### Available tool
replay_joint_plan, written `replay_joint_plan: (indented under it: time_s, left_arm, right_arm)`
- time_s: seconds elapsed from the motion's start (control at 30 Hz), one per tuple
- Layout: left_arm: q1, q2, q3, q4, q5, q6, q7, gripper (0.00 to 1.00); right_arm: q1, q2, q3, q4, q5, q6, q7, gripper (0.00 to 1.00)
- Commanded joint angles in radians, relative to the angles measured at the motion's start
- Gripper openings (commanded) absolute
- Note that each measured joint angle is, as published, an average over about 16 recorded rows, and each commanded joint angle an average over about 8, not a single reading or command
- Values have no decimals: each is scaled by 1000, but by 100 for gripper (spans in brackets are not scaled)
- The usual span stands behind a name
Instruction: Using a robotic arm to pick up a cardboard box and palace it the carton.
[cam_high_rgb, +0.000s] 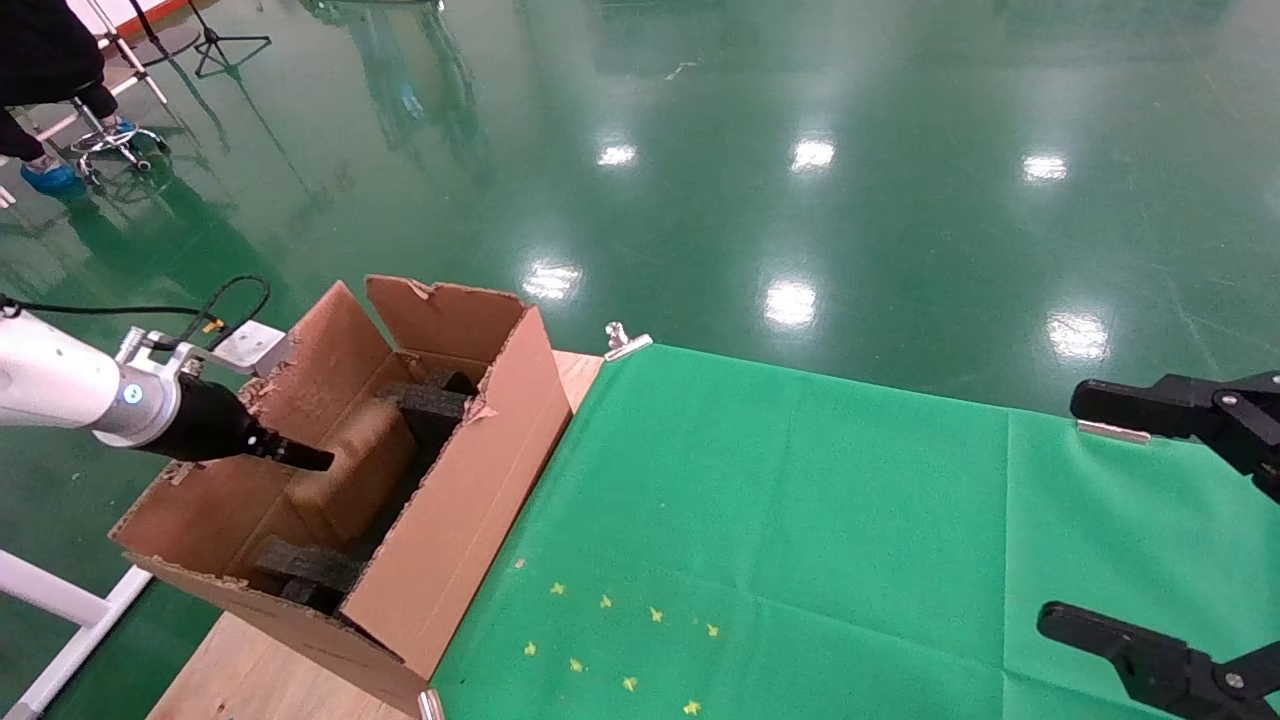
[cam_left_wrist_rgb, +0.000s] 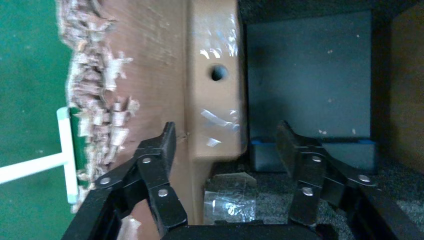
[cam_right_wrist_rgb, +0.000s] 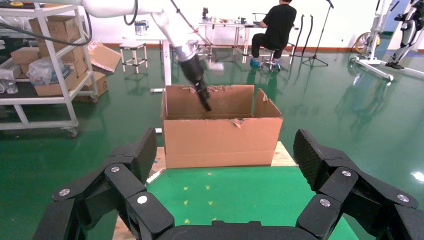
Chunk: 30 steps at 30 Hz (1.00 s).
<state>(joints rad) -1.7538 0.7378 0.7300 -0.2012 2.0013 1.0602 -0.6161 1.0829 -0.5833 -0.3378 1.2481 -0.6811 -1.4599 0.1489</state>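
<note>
The small taped cardboard box stands inside the carton, leaning against a wall between black foam pieces. In the left wrist view the cardboard box shows its round hole and glossy tape. My left gripper on the white robotic arm reaches into the carton; its jaws are open, one finger on each side of the box end, not touching it. My right gripper is open and empty over the right of the table. The carton also shows in the right wrist view.
A green cloth covers the table, with small yellow marks near the front. A metal clip holds the cloth's far corner. Bare wood shows under the carton. A seated person is far off to the left.
</note>
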Motion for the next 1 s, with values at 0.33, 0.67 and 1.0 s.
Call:
replay_joint_plan:
  time_s: [0.33, 0.67, 1.0]
  left_arm:
    - [-26, -102, -106, -252, -185, 110, 92, 100]
    - [-5, -139, -138, -352, -245, 137, 86, 100]
    - [56, -136, -164, -411, -333, 163, 117, 100]
  right_arm:
    - [0, 0, 0, 0, 0, 0, 0, 100]
    - [0, 0, 0, 0, 0, 0, 0, 100]
    - [0, 0, 0, 0, 0, 1, 0, 100]
